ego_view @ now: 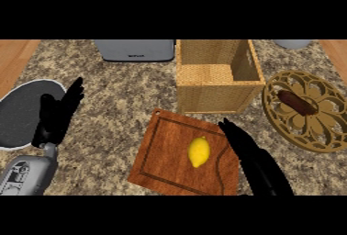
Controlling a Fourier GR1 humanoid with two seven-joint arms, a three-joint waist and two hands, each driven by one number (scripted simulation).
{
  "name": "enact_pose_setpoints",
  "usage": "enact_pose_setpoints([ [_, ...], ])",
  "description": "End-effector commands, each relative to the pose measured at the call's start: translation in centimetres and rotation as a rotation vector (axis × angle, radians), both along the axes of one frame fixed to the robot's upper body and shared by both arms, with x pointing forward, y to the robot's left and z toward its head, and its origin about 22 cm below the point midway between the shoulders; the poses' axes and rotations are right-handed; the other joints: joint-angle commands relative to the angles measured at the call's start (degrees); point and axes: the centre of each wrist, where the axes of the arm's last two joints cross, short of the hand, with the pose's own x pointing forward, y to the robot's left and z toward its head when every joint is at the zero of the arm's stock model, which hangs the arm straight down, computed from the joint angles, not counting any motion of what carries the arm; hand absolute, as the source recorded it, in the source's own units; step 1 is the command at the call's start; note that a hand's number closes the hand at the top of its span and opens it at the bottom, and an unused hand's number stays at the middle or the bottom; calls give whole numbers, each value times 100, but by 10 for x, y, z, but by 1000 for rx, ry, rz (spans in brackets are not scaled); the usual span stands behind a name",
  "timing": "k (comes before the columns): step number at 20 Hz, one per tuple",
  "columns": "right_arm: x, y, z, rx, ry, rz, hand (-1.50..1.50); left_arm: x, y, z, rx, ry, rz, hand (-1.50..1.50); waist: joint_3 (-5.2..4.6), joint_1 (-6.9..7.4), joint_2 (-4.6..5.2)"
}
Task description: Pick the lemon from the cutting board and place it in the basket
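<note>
The lemon (198,152) lies on the wooden cutting board (166,156), a little right of its middle, with nothing gripping it. The right hand (254,160) stretches over the board's right edge, its fingers straight and close together, pointing up the view and holding nothing; its fingertips lie at the board's far right corner, clear of the lemon, and whether they touch the board cannot be told. Its wrist is cut off by the lower edge. The wicker basket (218,94) stands just beyond the board's far corner, its open inside showing only the woven floor. The left hand (58,117) rests at the left, fingers straight and up, partly covering a dark oval plate (17,110). On the right, a carved wooden trivet (318,124) carries a dark brown oblong thing (297,102), too unclear to name. A grey appliance (134,49) is cropped at the top.
</note>
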Motion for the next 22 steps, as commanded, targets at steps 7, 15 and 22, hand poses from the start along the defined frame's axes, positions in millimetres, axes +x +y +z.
enact_pose_setpoints([
  [7,24,16,-31,-8,-2,1,-150,-13,11,-10,11,-12,-6,0,0,8,1],
  [15,47,30,-46,13,-1,7,-150,-9,-4,-3,10,-5,3,0,0,10,-1],
  [22,29,54,-52,-4,45,9,-150,0,1,-10,2,4,4,0,-1,-6,0],
])
